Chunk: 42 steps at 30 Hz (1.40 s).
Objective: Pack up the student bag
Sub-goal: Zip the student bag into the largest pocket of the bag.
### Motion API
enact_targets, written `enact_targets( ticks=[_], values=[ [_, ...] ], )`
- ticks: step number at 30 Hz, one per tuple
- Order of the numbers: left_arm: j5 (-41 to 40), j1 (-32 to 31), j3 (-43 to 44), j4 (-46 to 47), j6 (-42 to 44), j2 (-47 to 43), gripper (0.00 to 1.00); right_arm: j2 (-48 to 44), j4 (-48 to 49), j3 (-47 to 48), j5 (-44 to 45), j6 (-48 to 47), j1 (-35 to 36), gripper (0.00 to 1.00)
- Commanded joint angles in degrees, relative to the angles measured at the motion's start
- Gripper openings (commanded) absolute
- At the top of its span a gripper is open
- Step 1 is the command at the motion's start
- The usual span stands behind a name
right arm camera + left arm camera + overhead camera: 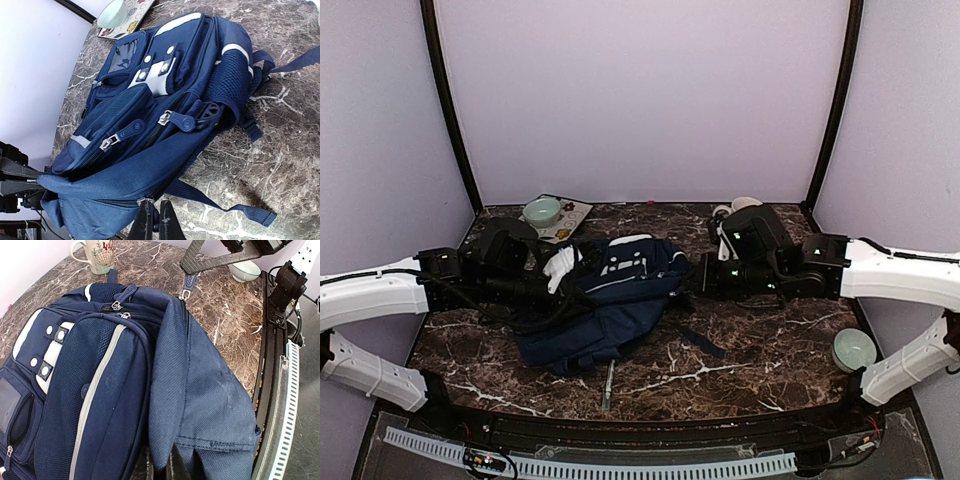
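Dark veined marble table (770,370) carries the student bag (620,290) near its middle, lying on its back between our two arms. We see the left gripper (36,181) pinched tight on the bag's fabric edge, and the right gripper (154,205) clamped on a zipper pull.

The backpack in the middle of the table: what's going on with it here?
Both arms have hold of the student bag, which lies on the marble table. The left gripper is shut on a fold of navy fabric at one side. The right gripper pinches a zipper pull. A mug, a green bowl and a second bowl sit out on the table around it; neither gripper holds anything to pack.
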Motion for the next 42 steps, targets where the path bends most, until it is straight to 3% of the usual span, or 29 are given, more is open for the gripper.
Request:
enact_targets(
  ticks=[1, 10, 26, 42],
  values=[
    [-5.2, 2.3, 0.9, -4.1, -0.8, -2.8, 0.00, -3.4, -6.6, -2.0, 8.6, 1.4, -3.2, 0.00],
    [3.9, 2.3, 1.3, -3.1, 0.3, -7.2, 0.00, -4.4, -2.5, -6.6, 8.4, 2.1, -5.7, 0.00],
    [3.0, 2.3, 2.1, -8.8, 0.2, -13.2, 0.00, 6.6, 3.8, -3.5, 2.6, -1.2, -11.1, 0.00],
    [5.0, 2.2, 2.5, -5.5, -1.0, -9.2, 0.00, 7.7, -3.6, 2.5, 1.9, -4.9, -11.3, 0.00]
  ],
)
